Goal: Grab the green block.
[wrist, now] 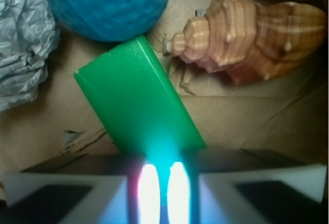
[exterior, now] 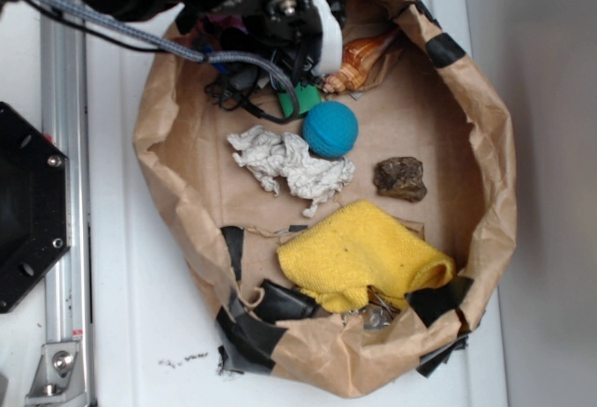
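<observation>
Gripper (wrist: 163, 193) low over the green block's (wrist: 136, 103) near end, jaw width hidden by glare.
The block lies tilted on the paper bag floor (wrist: 247, 111), touching the blue ball (wrist: 105, 5) beside the shell (wrist: 247, 36); an off-centre pinch could twist it free or nudge the ball.

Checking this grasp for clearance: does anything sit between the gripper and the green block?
Nothing visible does. In the wrist view the green block runs straight to the gripper. The blue ball and seashell lie beyond its far end.
</observation>
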